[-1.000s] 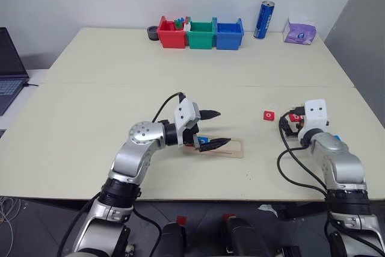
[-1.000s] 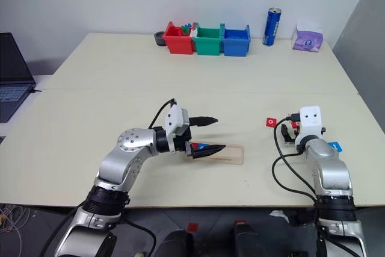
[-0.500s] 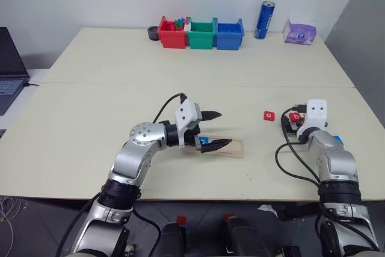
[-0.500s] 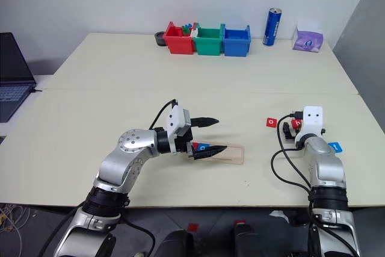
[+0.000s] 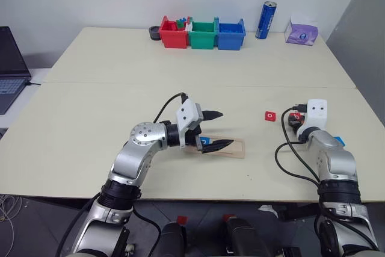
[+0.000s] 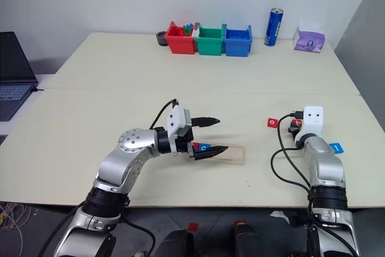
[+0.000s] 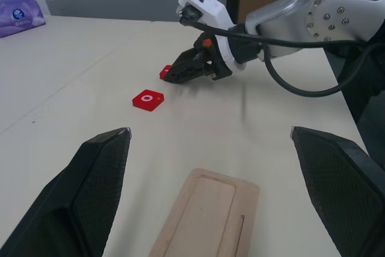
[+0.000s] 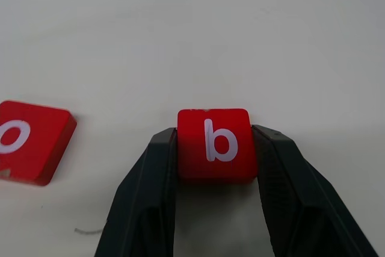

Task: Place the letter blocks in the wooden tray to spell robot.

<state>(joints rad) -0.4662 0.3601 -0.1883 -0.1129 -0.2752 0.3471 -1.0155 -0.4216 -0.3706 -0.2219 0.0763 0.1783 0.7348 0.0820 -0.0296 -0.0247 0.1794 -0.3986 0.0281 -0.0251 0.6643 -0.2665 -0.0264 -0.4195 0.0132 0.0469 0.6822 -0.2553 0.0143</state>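
Note:
My right gripper (image 8: 215,137) is shut on a red letter block marked "b" (image 8: 216,142), one finger against each side, low over the table at the right (image 5: 295,117). A red "o" block (image 5: 270,115) lies just to its left. A blue block (image 6: 336,147) lies beside my right forearm. The wooden tray (image 5: 233,148) sits at centre front. A blue block (image 5: 205,141) and a red one (image 6: 194,145) lie at its left end. My left gripper (image 5: 224,128) hovers open over the tray, holding nothing.
Red (image 5: 171,34), green (image 5: 201,34) and blue (image 5: 230,33) bins stand at the table's far edge, with a blue can (image 5: 265,20) and a purple tissue pack (image 5: 301,31) to their right. A laptop (image 5: 9,67) sits off the left side.
My right gripper's fingers have closed onto the red "b" block; they stood open before. The left arm has stayed where it was.

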